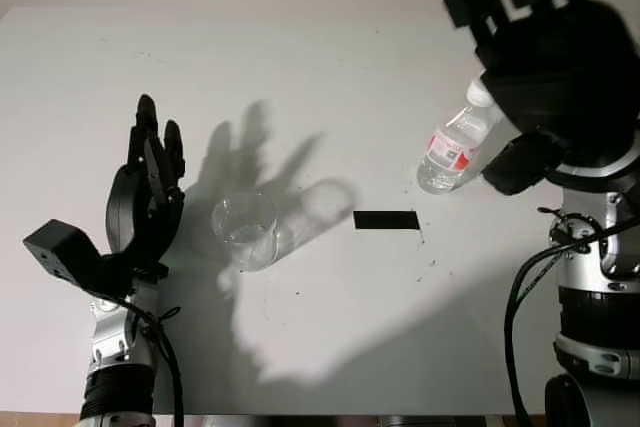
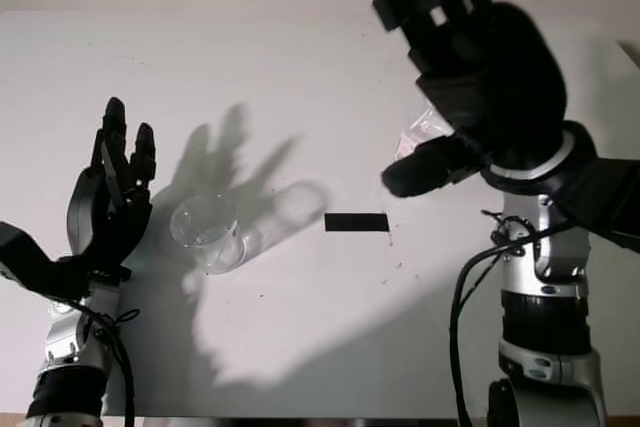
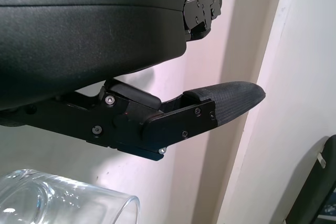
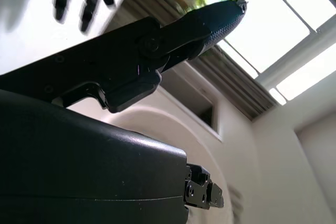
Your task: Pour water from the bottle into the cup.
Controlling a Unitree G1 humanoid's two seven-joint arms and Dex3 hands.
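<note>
Your clear plastic cup (image 1: 245,230) stands upright on the white table (image 1: 330,337), just right of your left hand (image 1: 148,197), with what looks like a little water at its bottom. The water bottle (image 1: 456,148), red-labelled and white-capped, stands farther right, past a black tape strip (image 1: 386,219); its fill level is hard to make out. Your right hand (image 1: 545,57) is raised above and in front of it, hiding its upper part. Both hands are open, holding nothing.
</note>
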